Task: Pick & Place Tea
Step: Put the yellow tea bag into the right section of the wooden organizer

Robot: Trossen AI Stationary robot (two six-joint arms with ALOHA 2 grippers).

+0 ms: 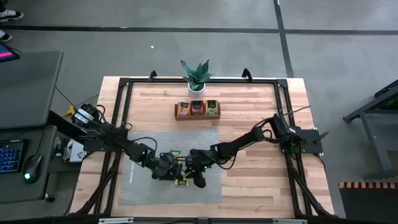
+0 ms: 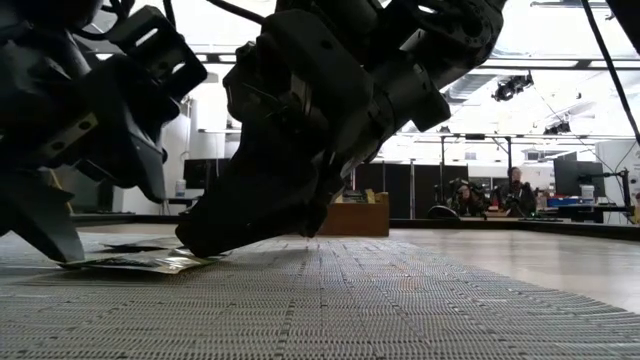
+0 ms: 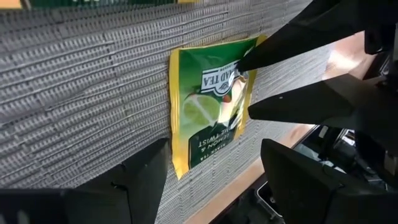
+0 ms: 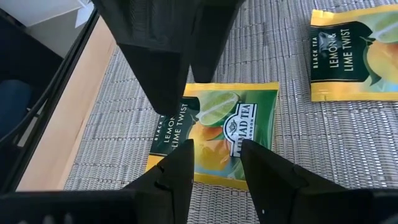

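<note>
Currently left gripper fingers parted, empty, over grey ribbed mat. Green lemon-lime tea sachet flat on mat between both grippers. Right gripper fingertips parted, straddling sachet edge, not grasping it.

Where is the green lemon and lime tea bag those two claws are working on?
The green tea sachet lies flat on the grey ribbed mat near the table's front edge, directly between the left gripper and the right gripper.
</note>
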